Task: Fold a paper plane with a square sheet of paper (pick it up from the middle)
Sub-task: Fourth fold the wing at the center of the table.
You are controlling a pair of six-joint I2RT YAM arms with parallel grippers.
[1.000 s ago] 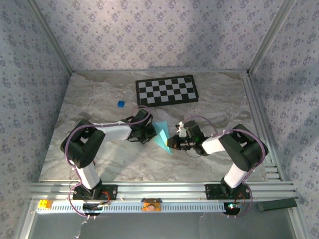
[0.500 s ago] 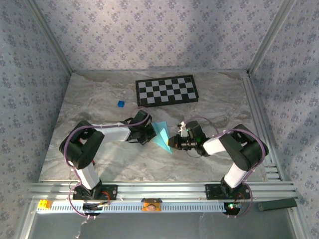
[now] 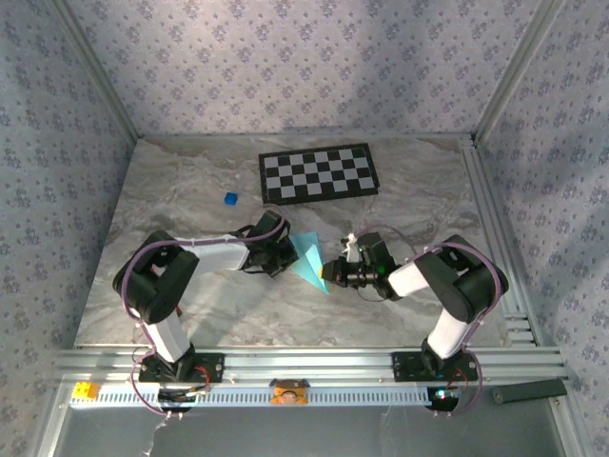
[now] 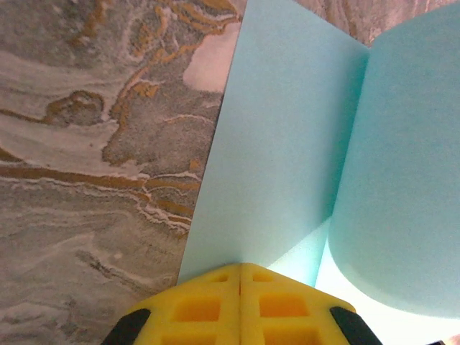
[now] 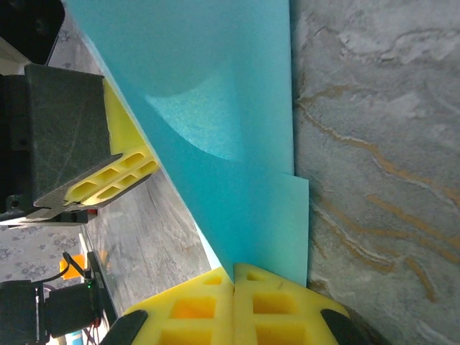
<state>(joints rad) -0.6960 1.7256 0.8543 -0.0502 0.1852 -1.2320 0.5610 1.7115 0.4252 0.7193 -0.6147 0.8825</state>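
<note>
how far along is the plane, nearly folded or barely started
Done: the paper already reads as a creased triangle from above, not a flat square. In hand: the left gripper and right gripper are both shut on its edges, with a flap curling over between them. Left: that flap is not pressed flat and there is no slim dart shape yet, so most folds probably remain.

No readable text, labels or numbers anywhere.

A robot lab cell: calibration checkerboard, aluminium rails, patterned walls.
</note>
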